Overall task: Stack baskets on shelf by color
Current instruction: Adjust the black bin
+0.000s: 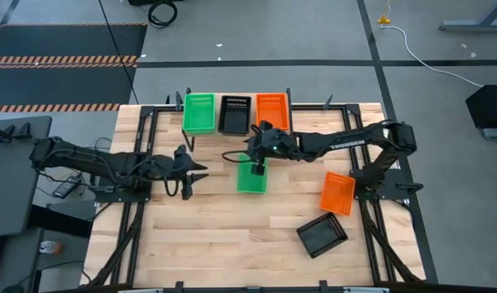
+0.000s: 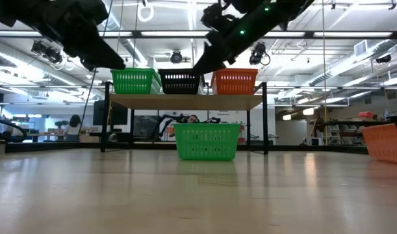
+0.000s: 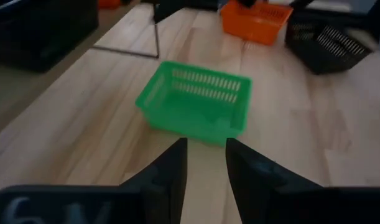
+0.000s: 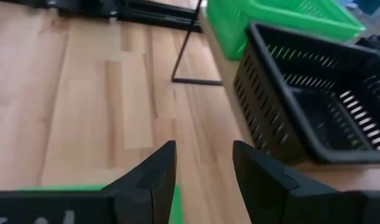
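Observation:
The shelf (image 1: 232, 130) stands at the table's far side, with a green basket (image 1: 200, 112), a black basket (image 1: 234, 114) and an orange basket (image 1: 272, 111) side by side on it. Another green basket (image 1: 251, 177) rests on its bottom on the table in front of the shelf. My left gripper (image 1: 202, 172) hovers partly closed to this basket's left and points at it (image 3: 196, 102). My right gripper (image 1: 254, 143) hangs open above the table just in front of the shelf, beside the black basket (image 4: 314, 99). It holds nothing.
An orange basket (image 1: 337, 193) and a black basket (image 1: 322, 235) lie on the table's right side, the black one nearer the near edge. The shelf's thin black legs (image 4: 185, 59) stand close to my right gripper. Bare wood spreads over the near left part of the table (image 1: 191, 236).

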